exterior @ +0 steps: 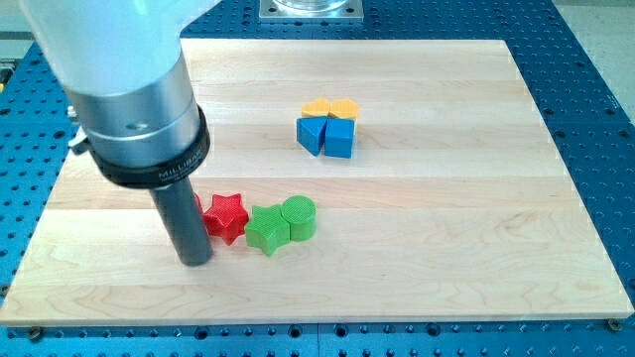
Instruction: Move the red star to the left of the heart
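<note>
The red star (pixel 226 216) lies on the wooden board (pixel 446 218) at the lower left of the middle. My tip (pixel 195 261) rests on the board just left of and slightly below the red star, very close to it. A sliver of another red block (pixel 199 205) shows behind the rod, left of the star. The yellow heart (pixel 345 107) sits near the view's top centre, touching an orange block (pixel 317 106) on its left.
A green star (pixel 264 229) touches the red star's right side, with a green cylinder (pixel 299 217) next to it. Two blue blocks (pixel 312 133) (pixel 339 138) sit right below the orange block and the heart. The arm's large body (pixel 129 89) covers the upper left.
</note>
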Controlling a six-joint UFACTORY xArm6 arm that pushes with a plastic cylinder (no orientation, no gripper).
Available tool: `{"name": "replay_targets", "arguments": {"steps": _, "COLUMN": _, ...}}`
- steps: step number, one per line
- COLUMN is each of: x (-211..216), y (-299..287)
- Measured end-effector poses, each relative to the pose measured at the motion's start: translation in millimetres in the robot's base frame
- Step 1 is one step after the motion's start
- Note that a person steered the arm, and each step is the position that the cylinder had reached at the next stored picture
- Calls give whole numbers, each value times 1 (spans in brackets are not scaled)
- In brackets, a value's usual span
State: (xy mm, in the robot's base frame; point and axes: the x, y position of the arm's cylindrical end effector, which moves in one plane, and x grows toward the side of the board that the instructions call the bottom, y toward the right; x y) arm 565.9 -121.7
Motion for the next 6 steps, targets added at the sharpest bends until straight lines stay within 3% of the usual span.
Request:
{"name": "replay_targets", "arguments": {"steps": 1, "x": -18, "y": 35}}
{"name": "replay_targets", "arguments": {"steps": 3, "x": -127, "y": 40}}
{"name": "replay_targets", "arguments": {"steps": 4, "x": -162, "y": 41}}
{"name": "replay_targets", "arguments": {"steps": 6, "x": -168, "y": 133}}
